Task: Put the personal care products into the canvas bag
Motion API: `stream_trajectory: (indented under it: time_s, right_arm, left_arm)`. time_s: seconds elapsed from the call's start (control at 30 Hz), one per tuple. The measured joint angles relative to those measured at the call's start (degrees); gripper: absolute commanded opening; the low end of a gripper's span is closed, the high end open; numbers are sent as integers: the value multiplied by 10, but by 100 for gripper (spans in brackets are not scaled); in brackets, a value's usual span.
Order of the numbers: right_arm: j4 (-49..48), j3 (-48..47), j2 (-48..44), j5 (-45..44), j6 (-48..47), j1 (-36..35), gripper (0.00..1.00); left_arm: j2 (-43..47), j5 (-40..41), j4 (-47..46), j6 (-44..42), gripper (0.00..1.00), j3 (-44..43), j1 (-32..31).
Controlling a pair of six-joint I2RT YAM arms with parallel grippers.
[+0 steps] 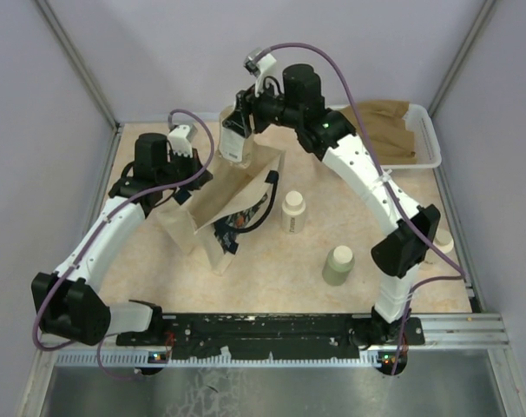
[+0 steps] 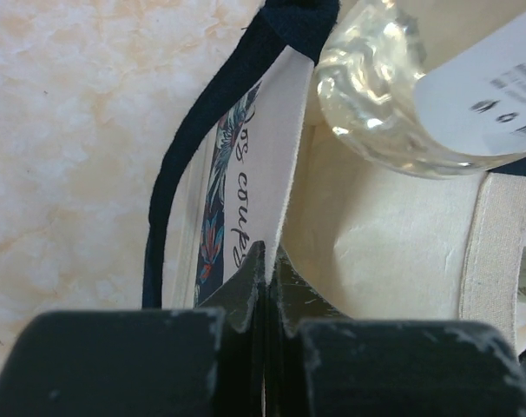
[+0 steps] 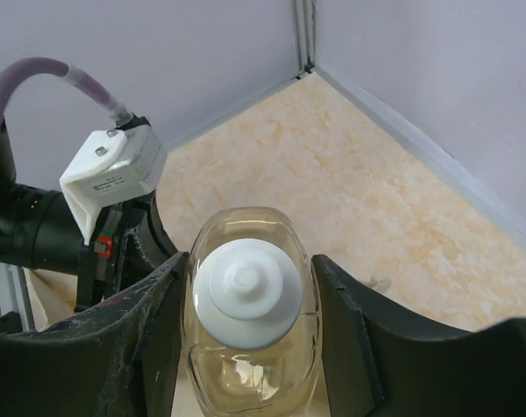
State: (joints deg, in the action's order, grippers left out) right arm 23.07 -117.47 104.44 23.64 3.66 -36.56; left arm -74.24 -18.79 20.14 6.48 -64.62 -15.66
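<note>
The canvas bag [image 1: 233, 200] stands open at the table's left middle, its printed side facing front. My left gripper [image 1: 183, 193] is shut on the bag's rim [image 2: 285, 174], next to the navy handle [image 2: 189, 165]. My right gripper [image 1: 235, 143] is shut on the clear amber-liquid bottle [image 1: 233, 139], held upright over the bag's mouth. Its white cap [image 3: 246, 291] sits between my fingers [image 3: 345, 339], and its base [image 2: 393, 95] shows above the bag's inside. The cream bottle [image 1: 292, 213] and the olive-green cylinder [image 1: 338, 265] stand on the table to the right of the bag.
A white tray [image 1: 426, 139] holding brown crumpled material stands at the back right. A small pale object [image 1: 443, 244] sits by the right arm's elbow. Grey walls and frame posts enclose the table. The left arm's wrist camera [image 3: 111, 178] is close to my right gripper.
</note>
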Motion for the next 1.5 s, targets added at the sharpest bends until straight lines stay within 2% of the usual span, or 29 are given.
stream_trajectory:
  time_s: [0.13,0.33,0.67,0.93,0.97,1.0,1.07,1.1,1.17,1.27,1.5]
  right_arm:
    - [-17,12,15,5,-1,-2,0]
    - [-39,82,35,0,-22,-5,0]
    - [-86,237,40,-40,-85,-24,0]
    - [-139,279,40,-99,-126,-27,0]
    - [-145,279,40,-109,-132,-28,7]
    - [-150,280,40,-118,-137,-29,20]
    - [-156,280,40,-135,-147,-30,52]
    - [-157,280,40,-142,-150,-31,63]
    - [-158,280,40,-149,-152,-32,78]
    - [-192,285,34,-152,-150,-35,91]
    - [-203,297,-16,-177,-152,-57,91]
  left_arm:
    - [4,-3,1,0,0,1,0]
    - [5,-6,5,0,0,1,0]
    - [5,-10,14,0,0,1,0]
    - [5,-10,14,0,0,1,0]
    - [5,-10,14,0,0,1,0]
    - [5,-10,14,0,0,1,0]
    - [5,-10,14,0,0,1,0]
    - [5,-10,14,0,0,1,0]
    - [5,-10,14,0,0,1,0]
    - [5,-10,14,0,0,1,0]
    - [5,-10,13,0,0,2,0]
